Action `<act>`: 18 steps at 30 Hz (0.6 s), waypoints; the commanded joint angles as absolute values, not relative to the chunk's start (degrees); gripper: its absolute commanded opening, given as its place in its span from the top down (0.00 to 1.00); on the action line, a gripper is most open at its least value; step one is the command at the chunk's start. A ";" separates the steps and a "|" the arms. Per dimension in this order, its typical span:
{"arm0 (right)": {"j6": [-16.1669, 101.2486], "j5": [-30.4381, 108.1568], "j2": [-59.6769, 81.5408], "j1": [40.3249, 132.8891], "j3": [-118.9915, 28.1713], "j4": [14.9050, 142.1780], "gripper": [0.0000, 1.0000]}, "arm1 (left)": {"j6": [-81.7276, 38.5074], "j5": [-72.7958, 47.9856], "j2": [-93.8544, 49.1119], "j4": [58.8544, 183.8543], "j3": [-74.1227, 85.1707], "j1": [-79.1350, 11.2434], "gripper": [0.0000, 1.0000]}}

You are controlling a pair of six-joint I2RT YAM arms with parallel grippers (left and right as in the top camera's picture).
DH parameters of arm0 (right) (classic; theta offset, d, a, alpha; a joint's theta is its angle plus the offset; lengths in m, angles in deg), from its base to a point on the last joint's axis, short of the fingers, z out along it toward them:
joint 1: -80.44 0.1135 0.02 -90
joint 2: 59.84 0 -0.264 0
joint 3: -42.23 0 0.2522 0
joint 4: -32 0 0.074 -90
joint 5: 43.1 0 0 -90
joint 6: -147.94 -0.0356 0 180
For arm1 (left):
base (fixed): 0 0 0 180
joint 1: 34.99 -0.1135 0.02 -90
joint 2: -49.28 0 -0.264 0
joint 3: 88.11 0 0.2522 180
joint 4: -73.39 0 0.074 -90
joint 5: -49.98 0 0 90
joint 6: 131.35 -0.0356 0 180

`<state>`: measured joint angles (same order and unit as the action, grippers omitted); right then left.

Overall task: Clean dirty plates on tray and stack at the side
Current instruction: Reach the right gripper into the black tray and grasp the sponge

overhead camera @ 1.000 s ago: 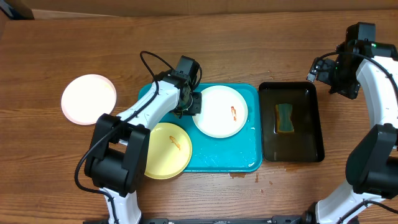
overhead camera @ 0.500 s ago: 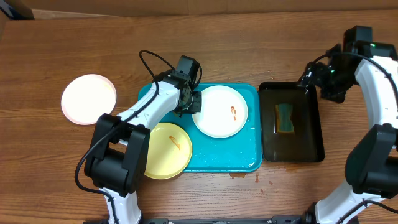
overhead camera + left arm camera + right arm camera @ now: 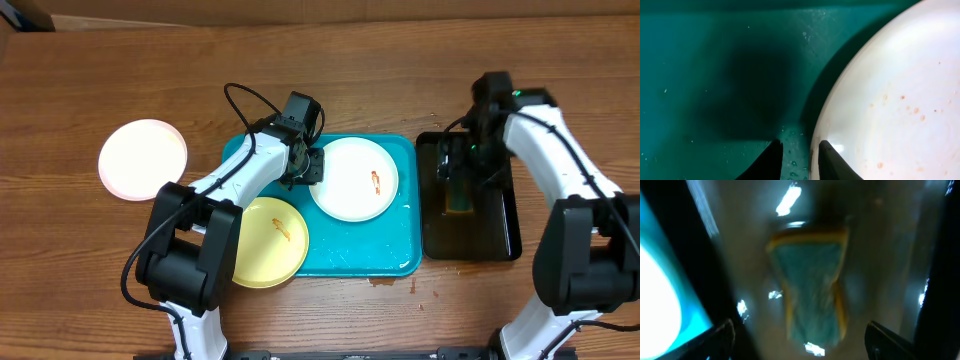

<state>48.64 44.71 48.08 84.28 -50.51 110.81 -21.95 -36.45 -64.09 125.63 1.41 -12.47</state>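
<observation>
White plate (image 3: 354,179) lying flat on the tray (image 3: 395,255), immediately to the right of the left gripper (image 3: 312,167), with an orange-brown smear near its centre. In the left wrist view the plate's left rim (image 3: 816,150) sits between the two fingertips of the left gripper (image 3: 799,150). The gap is narrow, and bare tray shows between the rim and one fingertip; whether the fingers press the rim cannot be told. Bare tray floor extends to the left of and beyond this gripper.

Pale yellow plate (image 3: 268,241), nearer the robot than the left gripper, overlaps the tray's near left corner. A third plate (image 3: 143,159) rests on the table (image 3: 400,70) well to the gripper's left, off the tray, with open wood around it.

Right gripper (image 3: 455,170) hangs over the black tray (image 3: 500,245), fingers spread wide, with the sponge (image 3: 812,280) below and between them.

Compared with a second earlier, the right arm has swung in from beyond the black tray's far right corner. The left arm and all plates are unchanged.
</observation>
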 commanded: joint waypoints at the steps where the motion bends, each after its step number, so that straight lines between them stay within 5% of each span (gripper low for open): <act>1: 45.21 50.85 46.57 84.28 -47.41 106.14 0.16 | -21.58 -36.80 -62.93 125.45 1.07 -12.06 0.73; 13: 45.29 49.60 46.57 84.28 -36.22 87.27 0.21 | -21.58 -35.92 -62.93 125.43 1.07 -12.06 0.73; 15: 45.32 49.10 46.57 84.30 -35.04 85.42 0.51 | -21.58 -35.95 -62.93 125.41 1.07 -12.06 0.73; 16: 45.32 48.95 46.57 84.30 -34.73 84.83 0.88 | -21.58 -35.95 -62.93 125.41 1.07 -12.06 0.73; 18: 45.56 48.29 46.57 84.30 -34.71 84.52 0.96 | -21.58 -35.92 -62.93 125.41 1.07 -12.06 0.73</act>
<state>45.88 49.86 47.40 84.28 -35.94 85.02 -21.95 -36.21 -64.09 125.63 1.41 -12.45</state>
